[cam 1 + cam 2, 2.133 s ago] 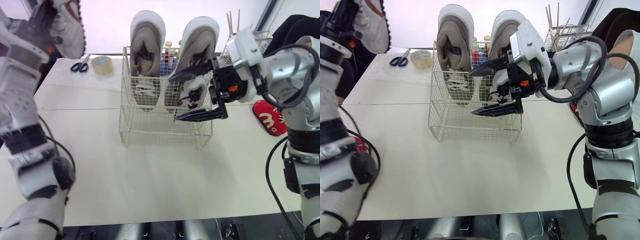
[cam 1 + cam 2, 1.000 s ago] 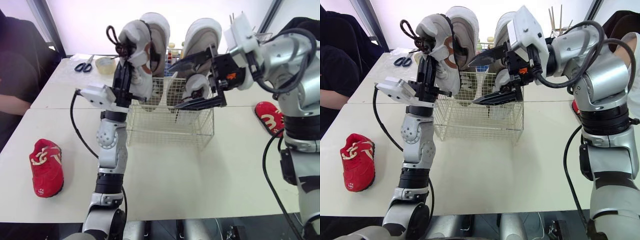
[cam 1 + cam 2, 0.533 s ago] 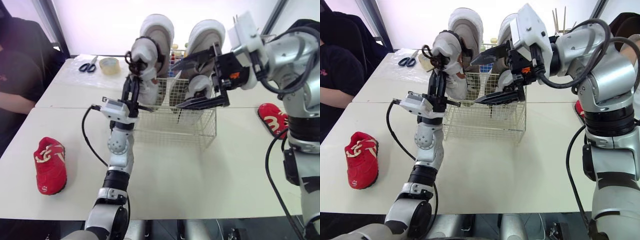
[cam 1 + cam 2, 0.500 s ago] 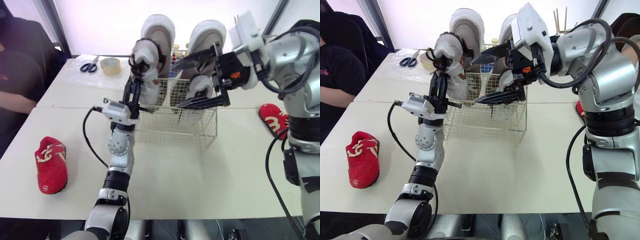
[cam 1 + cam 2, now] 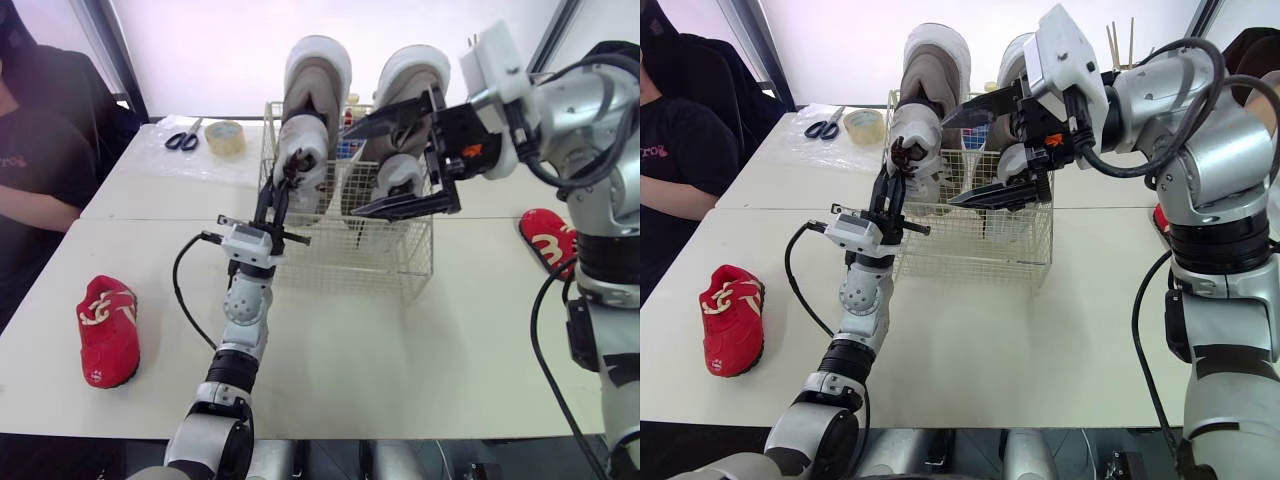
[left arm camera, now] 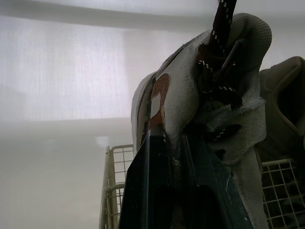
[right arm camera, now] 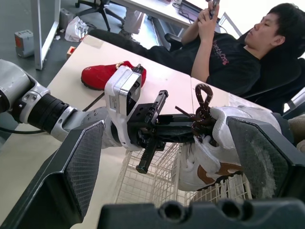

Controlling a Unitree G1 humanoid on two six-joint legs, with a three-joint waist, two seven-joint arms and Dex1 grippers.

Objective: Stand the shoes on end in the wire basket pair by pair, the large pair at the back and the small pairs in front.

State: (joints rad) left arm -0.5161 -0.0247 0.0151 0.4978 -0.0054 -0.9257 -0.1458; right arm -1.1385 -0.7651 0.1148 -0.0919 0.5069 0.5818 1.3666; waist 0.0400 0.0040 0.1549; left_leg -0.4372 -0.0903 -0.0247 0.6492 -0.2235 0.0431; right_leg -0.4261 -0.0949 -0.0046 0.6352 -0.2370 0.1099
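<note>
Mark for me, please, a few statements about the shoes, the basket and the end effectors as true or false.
1. The left end effector is shut on a small white shoe. True.
2. The right end effector is shut on a red shoe. False: it is open beside the wire basket.
3. Two large shoes stand on end at the basket's back. True.
4. Both red shoes stand in the basket. False: one red shoe lies on the table left of it, the other right.

Large pair at wire basket's back; small shoe before left one
</note>
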